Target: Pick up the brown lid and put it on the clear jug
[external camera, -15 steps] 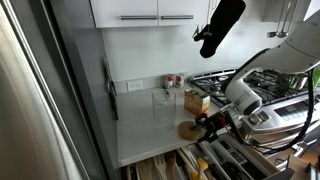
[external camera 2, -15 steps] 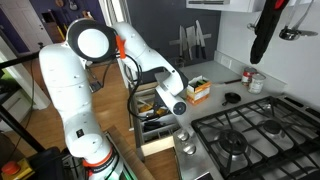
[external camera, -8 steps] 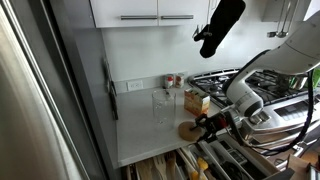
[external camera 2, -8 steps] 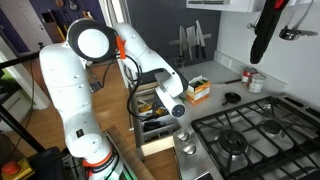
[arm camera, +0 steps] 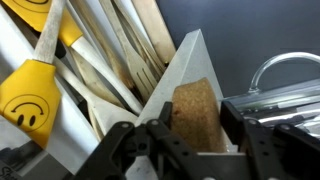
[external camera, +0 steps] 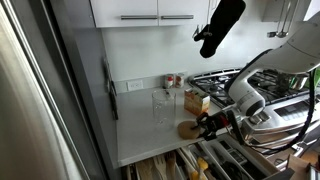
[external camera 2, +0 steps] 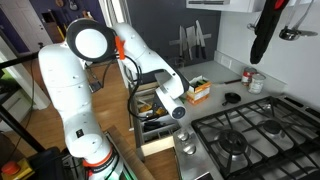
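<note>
We see the round flat tan-brown cork-like lid (arm camera: 196, 113) lying flat at the near edge of the white countertop (external camera: 140, 125), by the corner above the open drawer (external camera: 165, 166). In an exterior view the lid (external camera: 187, 130) sits nearer than the transparent cylindrical glass jug (external camera: 162, 106), a bit to its right and apart from it. The jug stands upright mid-counter with its mouth uncovered. The black Robotiq gripper (arm camera: 195, 142) is low at the lid, coming in from the right in an exterior view (external camera: 204, 127). In the wrist view the jaws are about half open and closing, with the lid's edge between them. We can't tell whether either finger touches it, and nothing is lifted. An orange-and-white carton (external camera: 196, 101) stands just right of the jug, and small tin cans (external camera: 172, 81) sit at the far wall. The drawer holds pale wooden utensils (arm camera: 115, 50) and yellow smiley-face spatulas (arm camera: 26, 95). A gas hob with black grates (external camera: 228, 78) lies right of the counter. In an exterior view the white arm (external camera 2: 150, 65) reaches down between carton (external camera 2: 198, 90) and hob (external camera 2: 245, 135), gripper (external camera 2: 178, 111) low.
</note>
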Robot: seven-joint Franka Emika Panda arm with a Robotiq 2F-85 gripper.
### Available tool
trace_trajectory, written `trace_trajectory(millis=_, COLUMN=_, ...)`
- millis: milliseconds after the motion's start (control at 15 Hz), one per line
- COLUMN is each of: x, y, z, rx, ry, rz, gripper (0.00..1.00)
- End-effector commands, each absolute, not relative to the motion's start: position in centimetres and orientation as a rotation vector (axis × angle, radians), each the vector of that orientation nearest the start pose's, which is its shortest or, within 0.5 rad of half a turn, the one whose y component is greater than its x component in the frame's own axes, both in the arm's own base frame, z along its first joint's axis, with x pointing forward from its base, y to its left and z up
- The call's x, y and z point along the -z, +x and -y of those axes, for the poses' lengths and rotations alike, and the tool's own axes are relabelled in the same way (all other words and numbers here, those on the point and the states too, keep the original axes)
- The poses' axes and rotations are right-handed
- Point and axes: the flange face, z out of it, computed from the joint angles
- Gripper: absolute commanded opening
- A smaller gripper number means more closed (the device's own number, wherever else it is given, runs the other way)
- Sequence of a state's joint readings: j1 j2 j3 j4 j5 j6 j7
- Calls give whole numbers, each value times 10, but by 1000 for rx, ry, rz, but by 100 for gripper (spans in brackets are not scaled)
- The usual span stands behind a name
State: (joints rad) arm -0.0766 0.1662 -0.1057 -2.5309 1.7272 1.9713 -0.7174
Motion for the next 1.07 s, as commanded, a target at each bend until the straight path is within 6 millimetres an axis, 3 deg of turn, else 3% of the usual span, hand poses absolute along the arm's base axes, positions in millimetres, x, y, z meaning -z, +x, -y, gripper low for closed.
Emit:
trace_trajectory(millis=0, x=-230, y=438, z=37, rx=175, ry=-1670, rz=-794, gripper=24)
trace_trajectory(millis=267, x=-248, y=444, z=53, rx=252, ry=-1674, rz=-772, gripper=13)
trace_trajectory(millis=600, x=-256, y=451, z=59, rx=301, ry=-1674, rz=-742, gripper=13)
trace_trajectory(millis=1000, x=-283, y=443, z=79, rx=415, ry=-1701, rz=-661, gripper=13)
